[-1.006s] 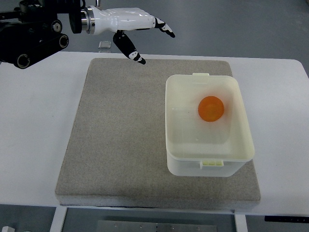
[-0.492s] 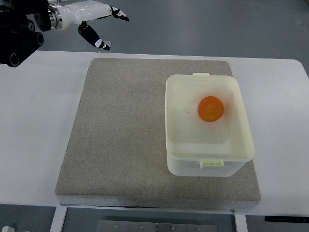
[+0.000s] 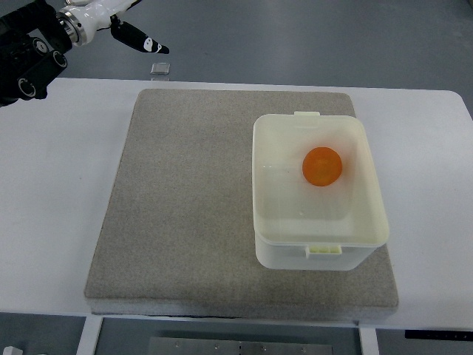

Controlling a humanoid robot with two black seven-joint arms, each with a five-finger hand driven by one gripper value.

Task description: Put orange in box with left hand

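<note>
The orange is round, with no long axis or heading to read, and it lies inside the cream box, toward the far part of its floor. The left hand sits in the top-left corner, partly cut off by the frame edge, its visible fingers extended and holding nothing. The orange lies well apart from it, across the grey mat.

You see a bright orange inside a cream-white box, which sits on a speckled grey-beige mat over a white table; far left, the left hand is white with black fingertips
</note>
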